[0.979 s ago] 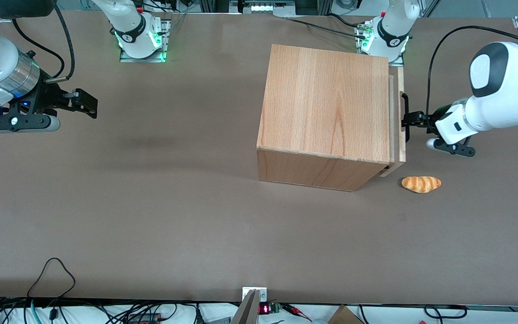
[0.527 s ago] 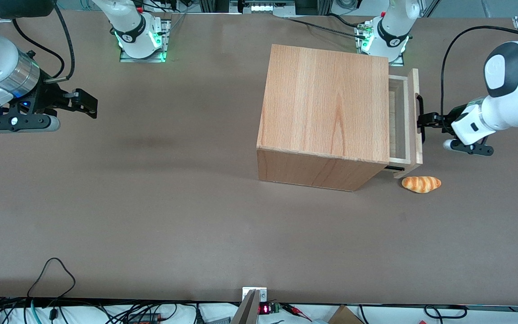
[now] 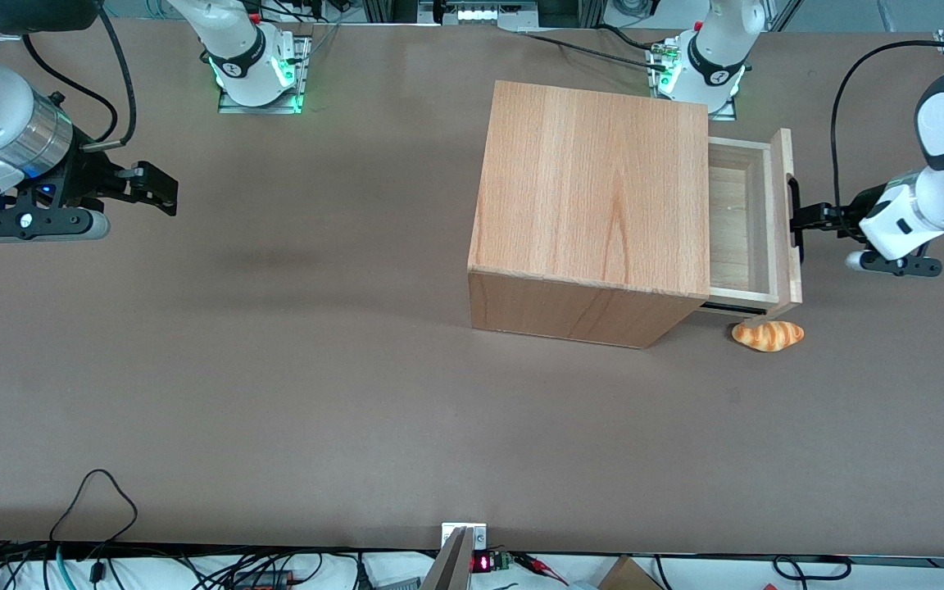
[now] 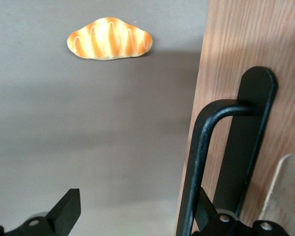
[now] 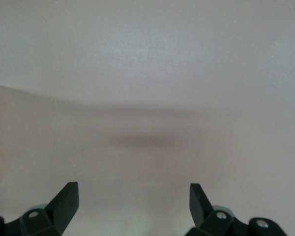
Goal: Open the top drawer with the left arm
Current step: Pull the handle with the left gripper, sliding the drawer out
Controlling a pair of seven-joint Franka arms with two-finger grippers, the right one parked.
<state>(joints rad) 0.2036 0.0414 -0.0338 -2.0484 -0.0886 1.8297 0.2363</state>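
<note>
The wooden cube cabinet [image 3: 595, 188] stands on the brown table. Its top drawer [image 3: 738, 221] is pulled partway out, so the paler wood inside shows. The flat front panel [image 4: 246, 49] carries a slim black bar handle [image 3: 794, 221], which also shows in the left wrist view [image 4: 199, 147]. The left arm [image 3: 943, 188] reaches in from the working arm's end. Its gripper [image 3: 806, 220] is at the handle and open [image 4: 136, 214]. One finger [image 4: 205, 206] is hooked between the bar and the panel. The other finger [image 4: 69, 209] is out over the table.
An orange toy croissant [image 3: 767, 334] lies on the table just under the drawer's corner that is nearer to the front camera; it also shows in the left wrist view [image 4: 109, 38]. Two arm bases [image 3: 701, 61] with green lights stand farther from the camera than the cabinet.
The top drawer has slid steadily out of the cabinet, from barely open to well open. The gripper moved with the handle toward the working arm's end.
</note>
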